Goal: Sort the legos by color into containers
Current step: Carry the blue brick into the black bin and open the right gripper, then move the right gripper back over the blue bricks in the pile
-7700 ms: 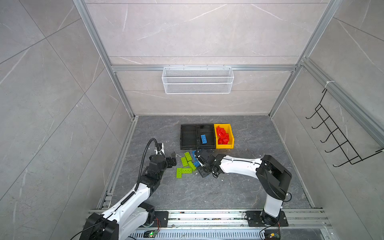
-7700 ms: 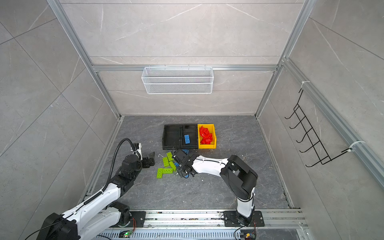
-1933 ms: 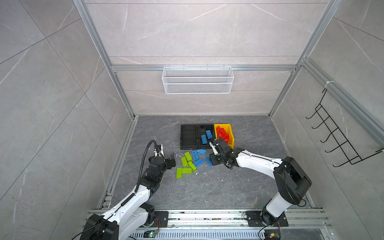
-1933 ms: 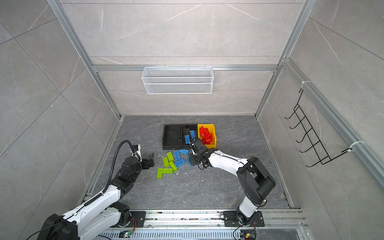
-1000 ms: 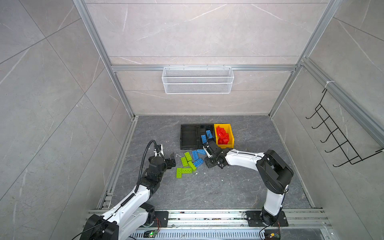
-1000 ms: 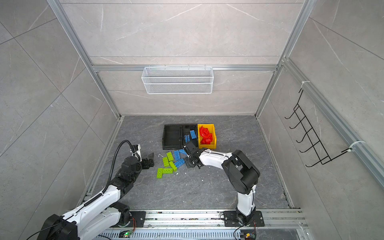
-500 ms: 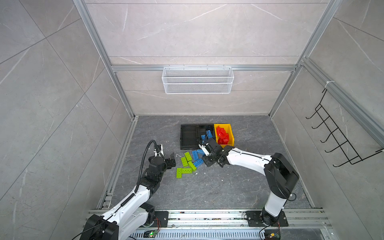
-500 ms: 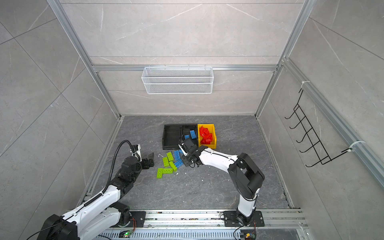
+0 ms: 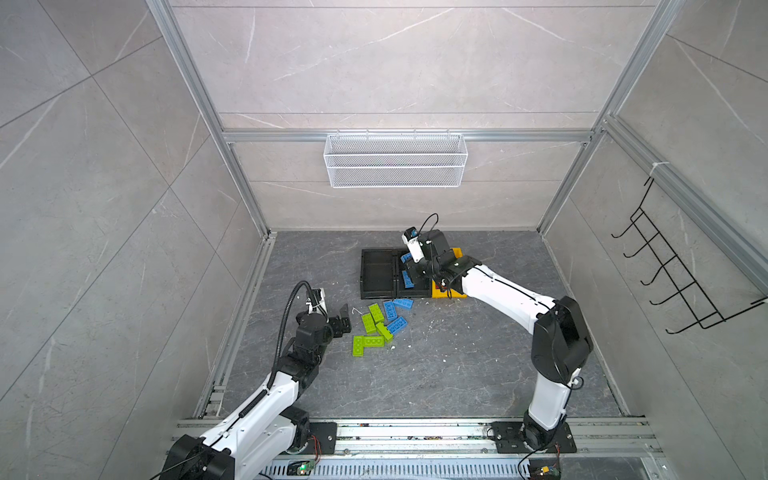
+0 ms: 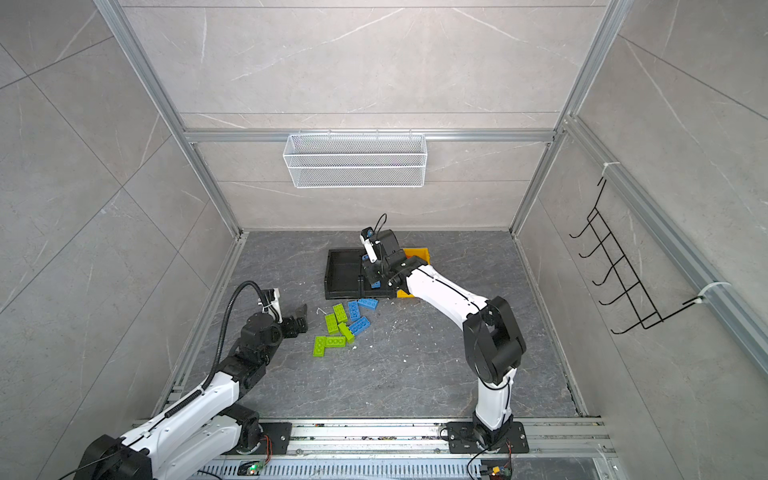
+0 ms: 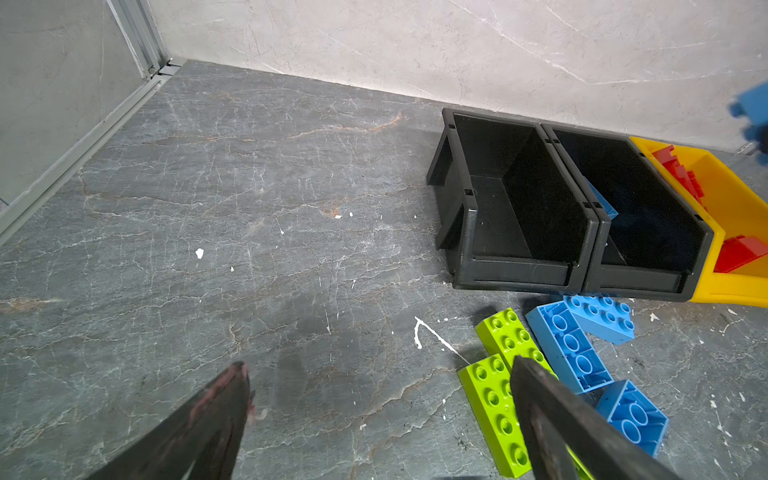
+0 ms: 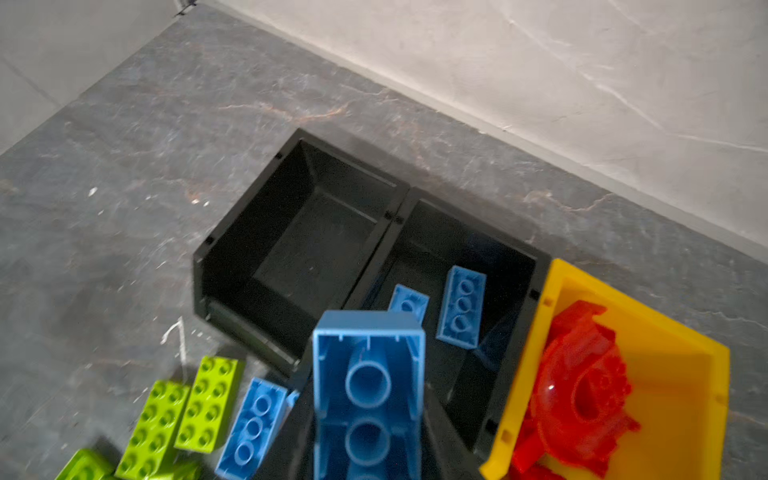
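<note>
Grey marbled floor (image 9: 415, 374), pale tiled walls (image 9: 395, 62)

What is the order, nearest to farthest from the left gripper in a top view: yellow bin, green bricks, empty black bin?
1. Green bricks, beside the left gripper.
2. Empty black bin, left end of row.
3. Yellow bin, right end.

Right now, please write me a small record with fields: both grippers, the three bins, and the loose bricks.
left gripper: open, empty, beside loose green bricks
right gripper: shut on a blue brick, above middle black bin
left black bin: empty
middle black bin: two blue bricks visible inside
yellow bin: red bricks
floor: three loose blue bricks, several green
</note>
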Tool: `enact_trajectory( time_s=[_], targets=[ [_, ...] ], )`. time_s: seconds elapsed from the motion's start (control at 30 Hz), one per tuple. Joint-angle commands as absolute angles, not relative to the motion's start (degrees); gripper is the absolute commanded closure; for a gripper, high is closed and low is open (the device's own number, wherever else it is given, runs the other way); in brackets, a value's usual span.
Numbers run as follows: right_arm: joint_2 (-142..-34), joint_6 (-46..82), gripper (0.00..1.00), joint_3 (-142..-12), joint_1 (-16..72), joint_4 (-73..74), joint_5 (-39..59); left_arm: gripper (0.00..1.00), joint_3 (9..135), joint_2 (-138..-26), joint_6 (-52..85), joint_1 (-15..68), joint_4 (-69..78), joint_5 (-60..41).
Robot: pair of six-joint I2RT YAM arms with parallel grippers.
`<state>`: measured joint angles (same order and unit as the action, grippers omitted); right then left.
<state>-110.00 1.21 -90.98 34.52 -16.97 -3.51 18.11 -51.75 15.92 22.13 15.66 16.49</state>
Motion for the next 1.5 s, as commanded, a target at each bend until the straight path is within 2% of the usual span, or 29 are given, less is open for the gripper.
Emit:
enact_trajectory(
  time_s=[0.0, 0.43, 0.73, 0.9, 1.17, 1.3, 1.47],
  targets=[
    [-115.78, 0.08, 0.71, -95.76, 33.83, -20.09, -4.87, 0.01, 18.94, -51.13, 16.09, 22.06, 17.13, 17.75],
    [-127.15, 3.22, 0.68, -105.75, 31.12, -24.51, -2.40, 0.00, 18.54, -50.81, 15.78, 22.06, 17.84, 16.98],
    [-125.45, 3.34, 0.48, -105.80, 31.05, -26.20, -0.60, 0.01, 18.49, -50.60, 15.73, 22.06, 17.71, 17.10],
    [-118.27, 4.41, 0.43, -98.63, 31.37, -25.03, 1.74, 0.01, 18.53, -50.54, 15.74, 22.06, 17.67, 17.20],
    [-105.92, 12.44, 0.41, -77.72, 36.44, -16.89, 5.23, 0.01, 18.53, -50.42, 15.92, 22.06, 17.73, 16.84],
    [-105.02, 15.82, 0.41, -71.73, 39.97, -13.34, 5.11, 0.01, 18.42, -50.70, 15.93, 22.06, 17.97, 17.08],
    [-108.18, 16.46, 0.41, -71.54, 42.25, -12.46, 5.62, 0.00, 18.63, -51.35, 15.97, 22.06, 18.03, 16.86]
  ],
)
